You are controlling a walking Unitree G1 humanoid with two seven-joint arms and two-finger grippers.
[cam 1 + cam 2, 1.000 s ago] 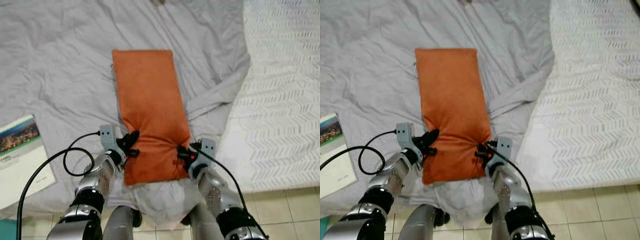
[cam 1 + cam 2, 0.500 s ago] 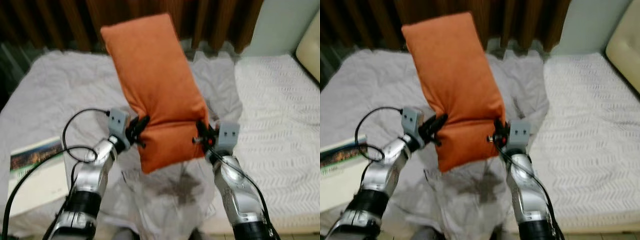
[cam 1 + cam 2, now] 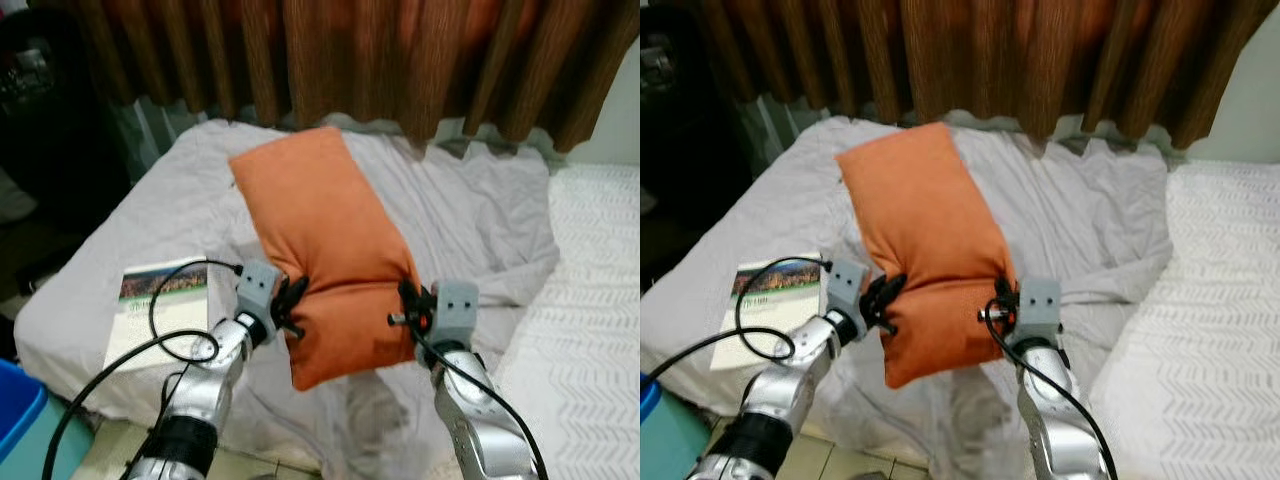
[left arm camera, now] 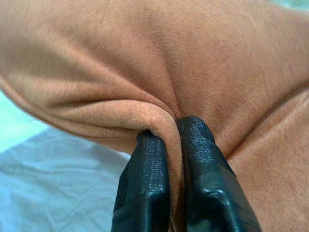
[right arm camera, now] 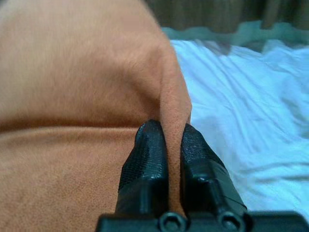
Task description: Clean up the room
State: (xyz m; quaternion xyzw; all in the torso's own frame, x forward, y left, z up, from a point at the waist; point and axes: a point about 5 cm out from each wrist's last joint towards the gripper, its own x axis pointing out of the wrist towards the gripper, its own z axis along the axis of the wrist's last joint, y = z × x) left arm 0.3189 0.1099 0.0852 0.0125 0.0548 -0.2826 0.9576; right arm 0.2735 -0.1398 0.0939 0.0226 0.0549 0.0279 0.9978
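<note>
1. Orange pillow (image 3: 330, 240): long rectangular cushion, soft velvety fabric, held up off the bed, tilted with its far end leaning away toward the curtain; pinched in around its lower part so it creases there.
2. Left gripper (image 3: 293, 308) clamped on the pillow's left edge; in the left wrist view both black fingers (image 4: 145, 188) squeeze a fold of orange fabric between them.
3. Right gripper (image 3: 408, 305) clamped on the pillow's right edge; in the right wrist view a thin ridge of fabric sits pinched between the fingers (image 5: 147, 159).
4. Under the pillow: bed with a rumpled grey sheet (image 3: 480, 220), wrinkled and bunched.
5. White textured cover (image 3: 590, 330) on the right part of the bed.
6. Booklet (image 3: 160, 305) with a photo strip lies flat on the sheet, left of the left arm.
7. Brown pleated curtain (image 3: 400, 50) behind the bed.
8. Blue bin (image 3: 15, 420) corner at lower left, on the floor.
9. Black cable (image 3: 170, 330) loops from the left wrist over the booklet.
</note>
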